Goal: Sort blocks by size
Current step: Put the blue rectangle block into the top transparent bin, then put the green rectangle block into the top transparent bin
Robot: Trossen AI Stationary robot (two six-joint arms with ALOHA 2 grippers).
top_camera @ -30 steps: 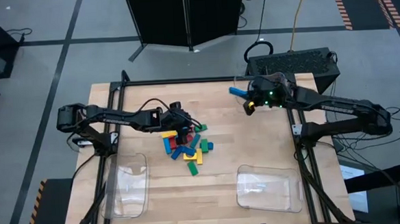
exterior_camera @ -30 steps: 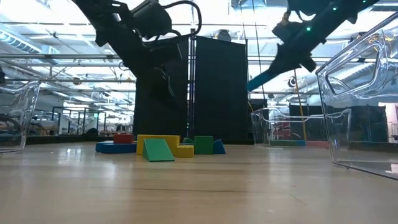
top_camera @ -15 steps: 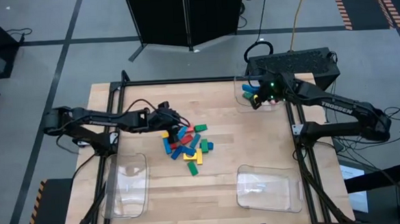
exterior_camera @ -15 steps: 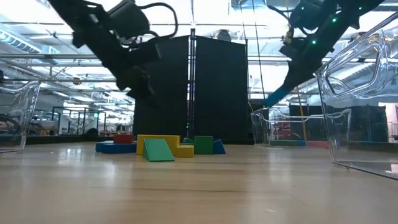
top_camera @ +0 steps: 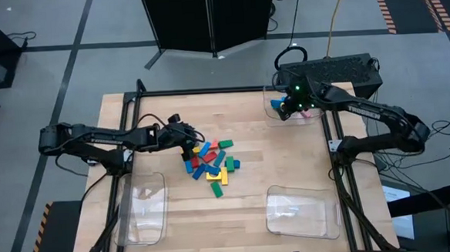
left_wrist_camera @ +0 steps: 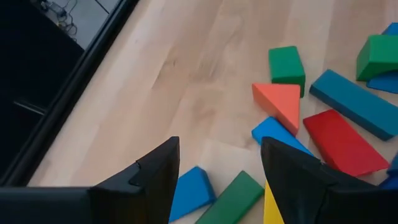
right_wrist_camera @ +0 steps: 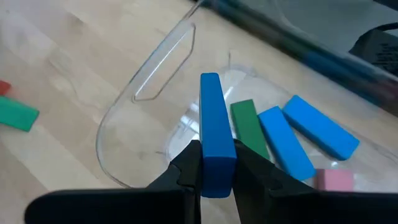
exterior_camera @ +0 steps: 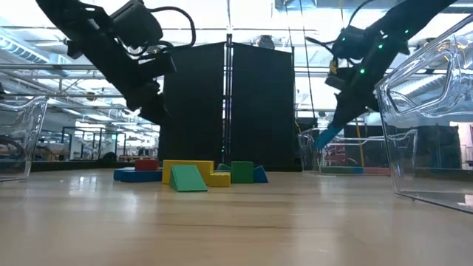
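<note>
Claw (right_wrist_camera: pixel 214 163) gripping unmarked blue block (right_wrist_camera: pixel 213 127)

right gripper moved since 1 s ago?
Yes. In the high view the right gripper, shut on a long blue block, has gone toward the table's far right corner, now over the clear tray there.

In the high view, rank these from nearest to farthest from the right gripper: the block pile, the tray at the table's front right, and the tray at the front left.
From the right gripper, at the table's far right corner holding a long blue block:
1. Block pile, mid-table.
2. Front right tray, near edge, on its own side.
3. Front left tray, near edge, across the table.
</note>
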